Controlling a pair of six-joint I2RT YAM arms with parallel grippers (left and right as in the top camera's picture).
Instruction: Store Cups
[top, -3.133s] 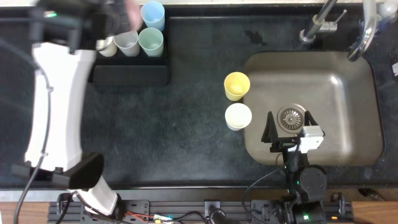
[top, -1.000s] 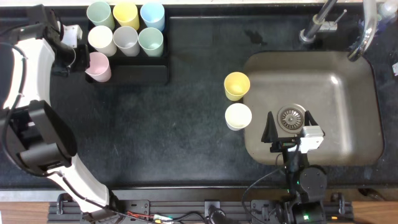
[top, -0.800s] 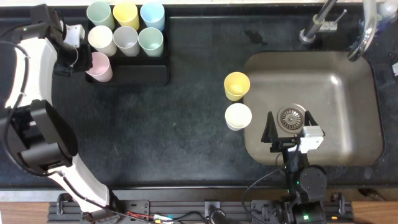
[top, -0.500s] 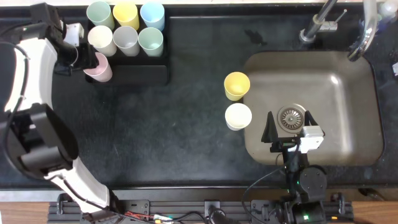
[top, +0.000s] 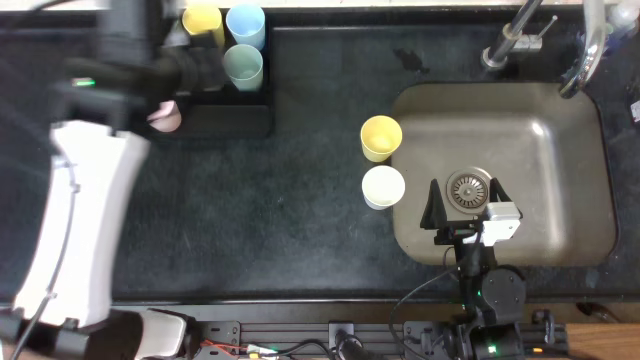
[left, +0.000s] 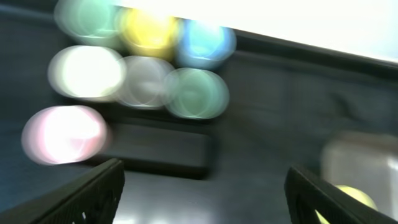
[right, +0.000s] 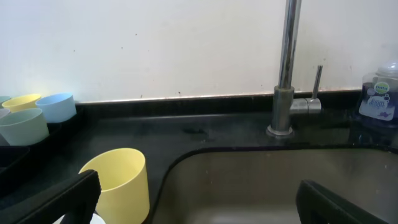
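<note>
A black tray (top: 225, 122) at the back left holds several pastel cups, among them a yellow one (top: 203, 18), a blue one (top: 246, 24) and a green one (top: 243, 66). A pink cup (left: 62, 134) stands at the left end of its front row. My left gripper (top: 192, 68) hangs raised over the tray, open and holding nothing (left: 205, 211). A loose yellow cup (top: 380, 137) and a white cup (top: 382, 186) stand upright beside the sink. My right gripper (top: 465, 195) rests open above the sink, and in its wrist view the yellow cup (right: 118, 180) is close by.
The steel sink (top: 560, 150) takes up the right side, with a faucet (right: 286, 68) and a soap bottle (right: 379, 90) behind it. The dark counter (top: 260, 220) lies between tray and sink. The rest of the tray's front row (left: 155, 149) is bare.
My left gripper has left the pink cup at the tray's left end and has risen and swung right, over the tray. The right arm has stayed still.
</note>
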